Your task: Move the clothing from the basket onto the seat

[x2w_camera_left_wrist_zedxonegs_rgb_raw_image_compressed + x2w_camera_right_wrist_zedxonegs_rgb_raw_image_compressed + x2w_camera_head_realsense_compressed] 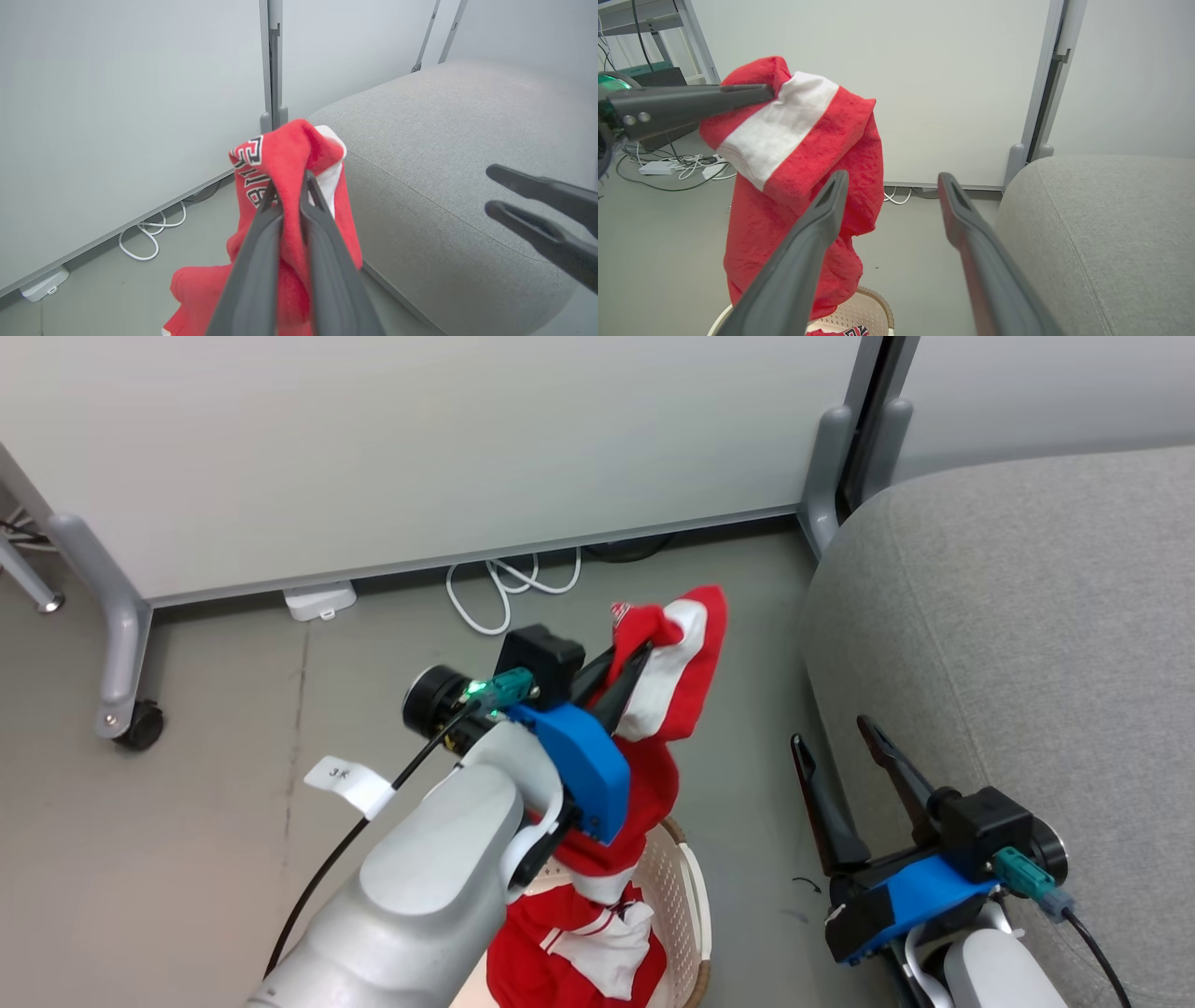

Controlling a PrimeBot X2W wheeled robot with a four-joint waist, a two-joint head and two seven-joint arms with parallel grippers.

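Observation:
My left gripper (632, 653) is shut on a red garment with a white panel (677, 672), held up above the cream basket (689, 887). The fabric hangs down from the fingers (289, 186) toward the basket. A second red and white garment (579, 943) lies inside the basket. The grey seat (1027, 616) rises to the right of the lifted garment. My right gripper (836, 733) is open and holds nothing, low beside the seat's front edge, right of the basket. In the right wrist view the hanging garment (798, 154) is left of my open fingers (831, 196).
A white partition wall (420, 448) with grey legs and a castor (140, 723) stands behind. White cables (509, 583) and a power adapter (320, 600) lie on the grey floor. A black cable with a label (341, 782) runs along my left arm.

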